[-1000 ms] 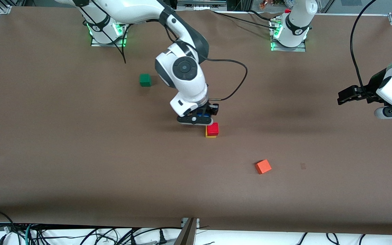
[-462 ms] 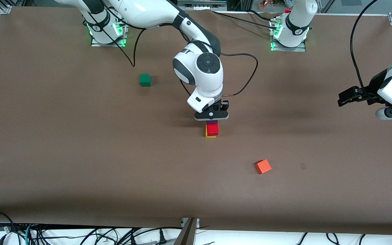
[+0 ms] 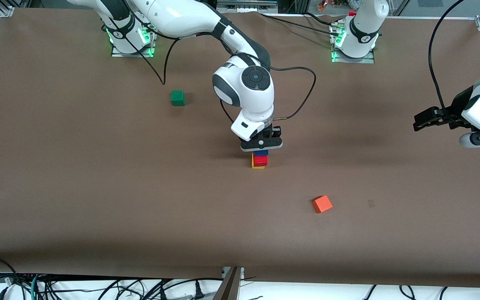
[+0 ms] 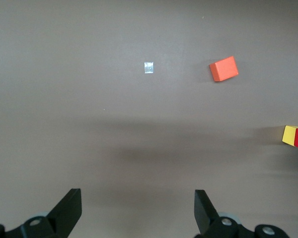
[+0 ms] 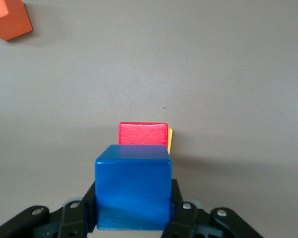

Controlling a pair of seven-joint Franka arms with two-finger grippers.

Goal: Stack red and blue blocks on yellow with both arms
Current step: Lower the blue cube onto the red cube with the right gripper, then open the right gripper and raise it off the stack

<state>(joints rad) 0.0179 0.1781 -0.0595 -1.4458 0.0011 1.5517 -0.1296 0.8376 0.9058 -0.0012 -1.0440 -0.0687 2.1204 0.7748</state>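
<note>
Right gripper [image 3: 261,146], at the front view's centre, clamps the blue block [image 5: 133,186] directly over the red block [image 3: 260,160], which sits on the yellow block [image 3: 258,166]. Left gripper [image 3: 420,123] waits at the frame's right edge, fingers [image 4: 68,210] spread wide, holding nothing.
</note>
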